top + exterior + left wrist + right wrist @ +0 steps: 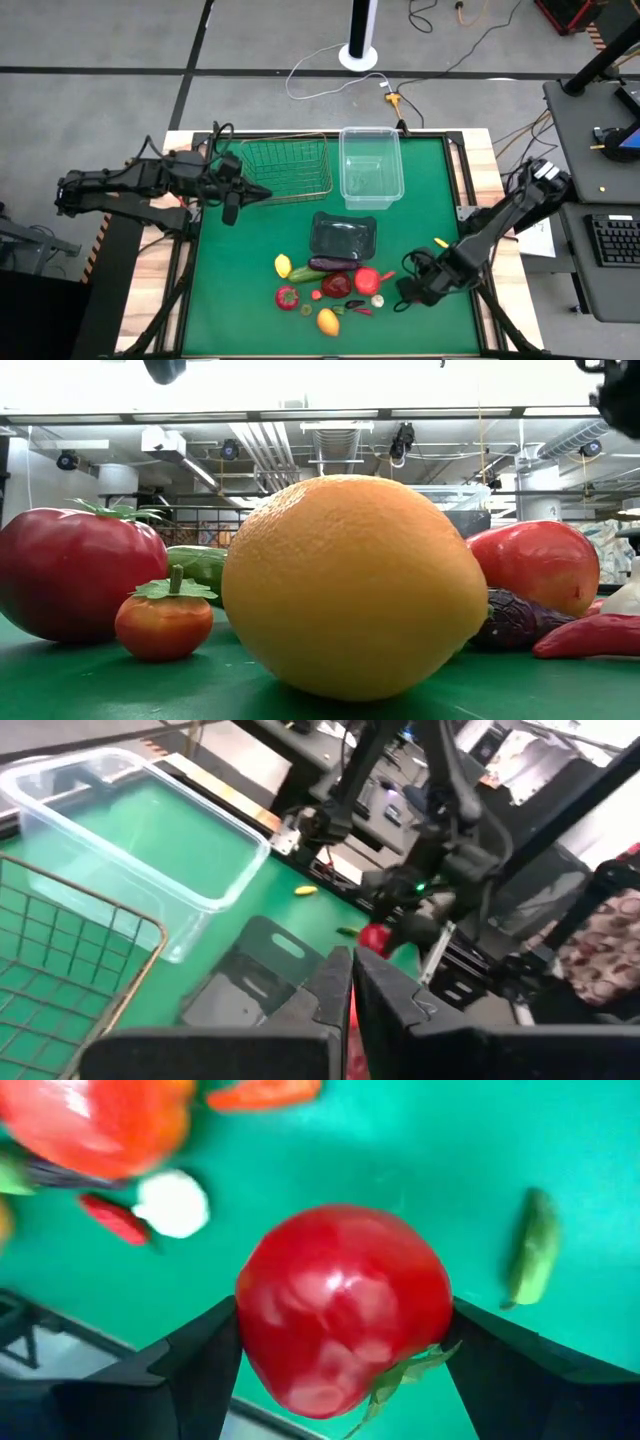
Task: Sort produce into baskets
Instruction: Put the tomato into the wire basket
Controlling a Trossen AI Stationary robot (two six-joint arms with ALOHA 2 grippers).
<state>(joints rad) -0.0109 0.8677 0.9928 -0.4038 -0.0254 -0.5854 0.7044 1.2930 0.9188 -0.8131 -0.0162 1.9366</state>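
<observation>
No readable writing; right gripper (340,1345) clasps a red tomato (345,1310).

From overhead I can't see what sits between the right gripper (408,291) fingers; the arm covers it. The small bits beside the garlic (378,300) are too tiny for me to name there.

At table height the orange (355,585) fills the middle and hides most of the pile: only a sliver of cucumber (200,565) shows, the eggplant (520,620) is half covered, and the garlic (630,590) is cut by the edge. The baskets behind it I can barely make out.

On the right wrist camera the red fruit (345,1310) is blurred, and the orange-red one (100,1125) is cut off at the corner. The left wrist camera shows the tub (130,830) and wire basket (60,970) only partly.
</observation>
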